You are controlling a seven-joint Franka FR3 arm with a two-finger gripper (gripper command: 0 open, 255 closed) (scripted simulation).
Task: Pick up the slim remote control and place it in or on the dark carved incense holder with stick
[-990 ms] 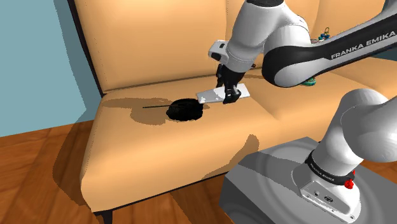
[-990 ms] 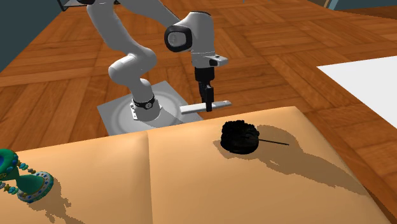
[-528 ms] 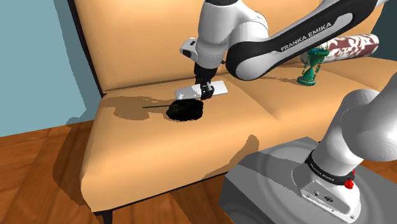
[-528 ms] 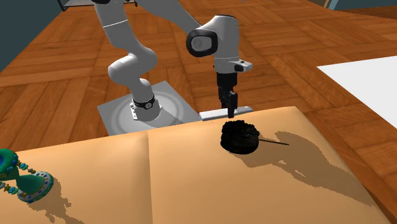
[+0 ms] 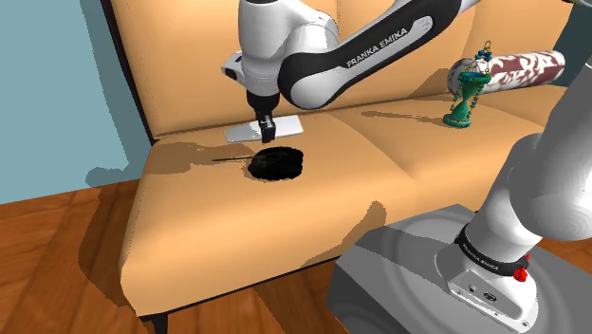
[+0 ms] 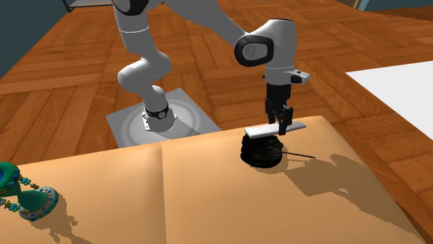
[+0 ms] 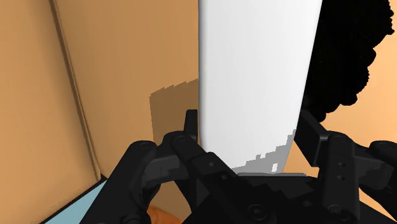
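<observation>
My gripper (image 5: 265, 126) is shut on a slim white remote (image 5: 287, 124), held level across its middle. The remote hangs just above the far side of a black carved incense holder (image 5: 277, 163), whose thin stick (image 5: 231, 159) points toward the shoulder view's left. In the second exterior view the gripper (image 6: 281, 125) carries the remote (image 6: 258, 130) over the near rim of the holder (image 6: 262, 154), with the stick (image 6: 300, 154) jutting right. In the wrist view both black fingers (image 7: 191, 129) clasp the remote (image 7: 254, 76), and the holder (image 7: 347, 57) lies beside it.
Everything rests on a tan sofa seat (image 5: 209, 237) with a backrest close behind the holder. A green figurine (image 5: 462, 100) and a patterned roll cushion (image 5: 512, 68) stand at the shoulder view's right. My stand (image 5: 417, 275) is at the lower right, on a wood floor (image 6: 83, 62).
The arm swung toward the shoulder view's left with the remote still clasped, from beside the holder to just over its edge. The holder has not moved.
</observation>
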